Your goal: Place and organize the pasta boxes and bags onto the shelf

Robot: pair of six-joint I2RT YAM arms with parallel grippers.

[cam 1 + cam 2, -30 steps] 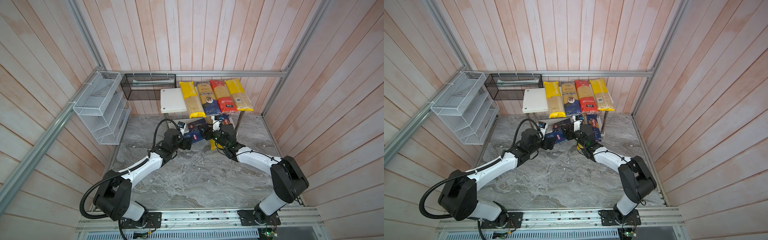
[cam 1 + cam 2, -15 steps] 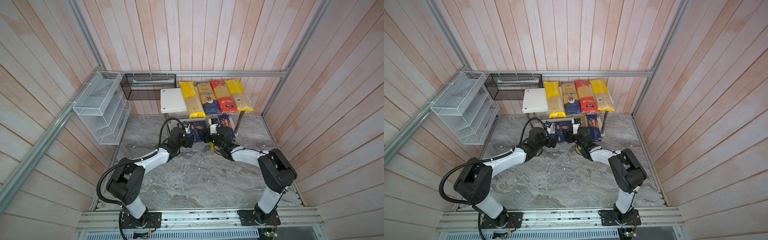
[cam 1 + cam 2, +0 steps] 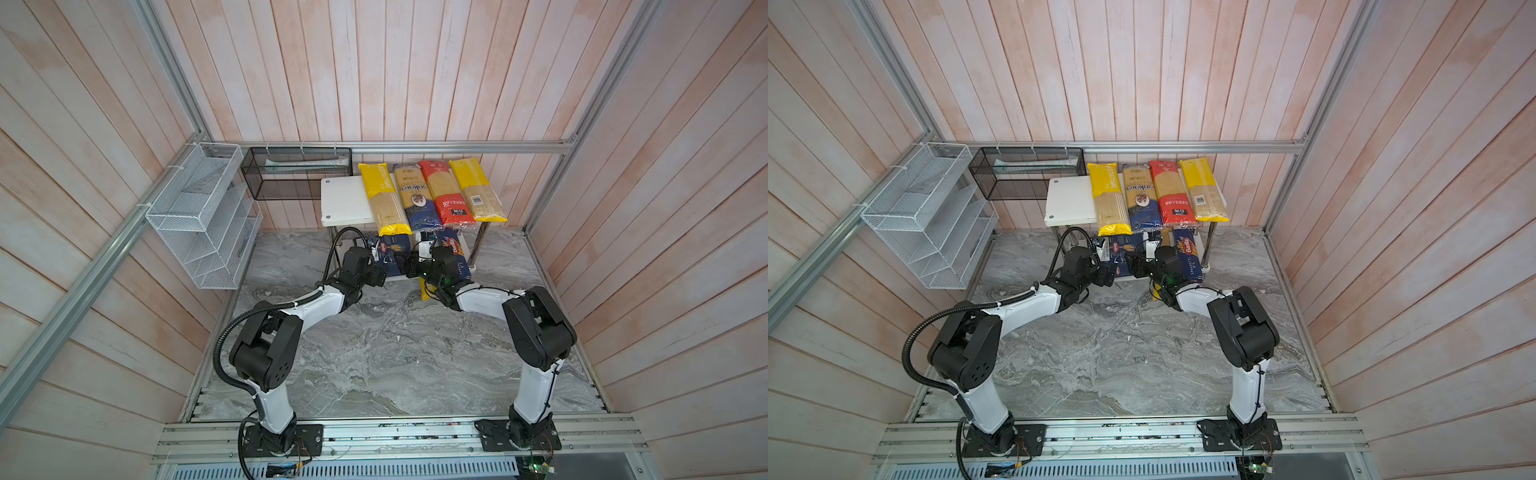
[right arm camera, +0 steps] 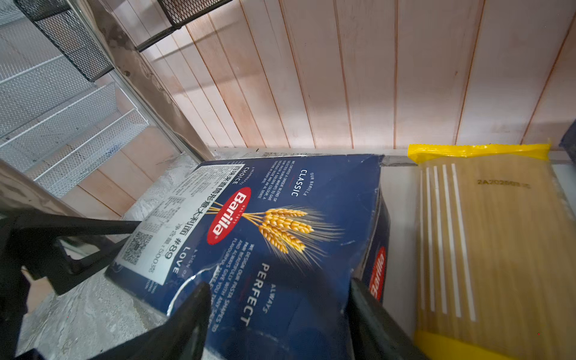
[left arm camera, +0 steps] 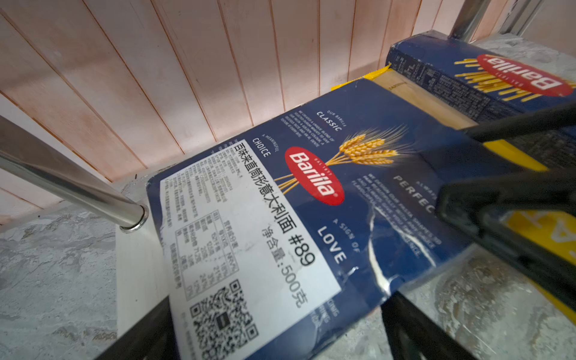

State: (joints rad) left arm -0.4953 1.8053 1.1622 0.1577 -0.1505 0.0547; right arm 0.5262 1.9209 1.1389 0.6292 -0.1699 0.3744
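Pasta box (image 5: 311, 218): "Barilla", "CLASSIC", "#89"

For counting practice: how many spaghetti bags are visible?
5. Across the top board: yellow bag, gold-blue bag, red bag, second yellow bag. Third yellow bag on the lower board. Others possibly hidden.

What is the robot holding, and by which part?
The wide Barilla box, at its near end: the left gripper straddles the white-label corner, the right gripper the corner beside the yellow bag.
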